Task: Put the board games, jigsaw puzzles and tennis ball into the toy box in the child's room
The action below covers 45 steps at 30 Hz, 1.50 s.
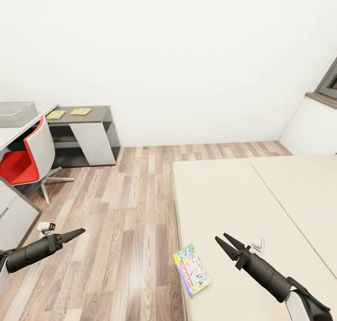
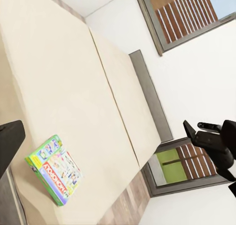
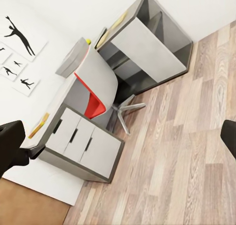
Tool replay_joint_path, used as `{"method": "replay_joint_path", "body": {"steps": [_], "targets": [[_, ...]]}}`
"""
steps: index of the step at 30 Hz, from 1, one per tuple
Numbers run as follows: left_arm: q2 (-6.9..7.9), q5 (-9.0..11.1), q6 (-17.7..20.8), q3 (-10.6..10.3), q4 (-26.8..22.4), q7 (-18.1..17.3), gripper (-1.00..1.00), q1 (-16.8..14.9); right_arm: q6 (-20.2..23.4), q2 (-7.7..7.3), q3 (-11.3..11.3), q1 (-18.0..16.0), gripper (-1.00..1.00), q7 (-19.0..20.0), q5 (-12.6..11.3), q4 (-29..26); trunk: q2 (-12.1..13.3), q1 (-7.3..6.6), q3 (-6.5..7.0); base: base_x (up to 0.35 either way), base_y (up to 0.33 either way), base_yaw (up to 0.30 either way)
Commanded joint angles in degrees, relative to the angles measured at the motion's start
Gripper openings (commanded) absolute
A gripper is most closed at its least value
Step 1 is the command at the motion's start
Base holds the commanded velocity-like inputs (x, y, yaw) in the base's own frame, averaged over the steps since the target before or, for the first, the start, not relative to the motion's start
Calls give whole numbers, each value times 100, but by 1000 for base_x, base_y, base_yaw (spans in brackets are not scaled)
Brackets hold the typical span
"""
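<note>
Bright, even light fills the simulated room, leaving the white wall [image 1: 187, 54] almost without shading and only faint, soft shadows beneath the desk [image 1: 89, 124] and the red chair [image 1: 28, 162]. A pale sheen lies on the wood-plank floor [image 1: 121, 265] in the head view, while daylight shows through the slatted windows [image 2: 184, 14] in the left wrist view. All three renders are sharp across the frame, slightly soft from upscaling, with no motion blur.
</note>
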Motion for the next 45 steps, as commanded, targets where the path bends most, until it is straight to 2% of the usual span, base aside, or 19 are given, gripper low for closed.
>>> {"method": "replay_joint_path", "body": {"steps": [1, 31, 45], "targets": [[1, -5, 61, 2, 1, -24, 100, -4, 47, 0, -2, -3, 100, 6, -43, 7, -10, 3, 0, 0, 0, 0], [8, -4, 61, 2, 0, -24, 100, -4, 42, 0, 2, -2, 100, -1, -39, 72, -10, 3, 281, 0, 0, 2], [1, -10, 61, 2, 2, -24, 100, -4, 32, 0, -8, -4, 100, -3, -31, 79, -10, 3, 315, 0, 0, 13]]}}
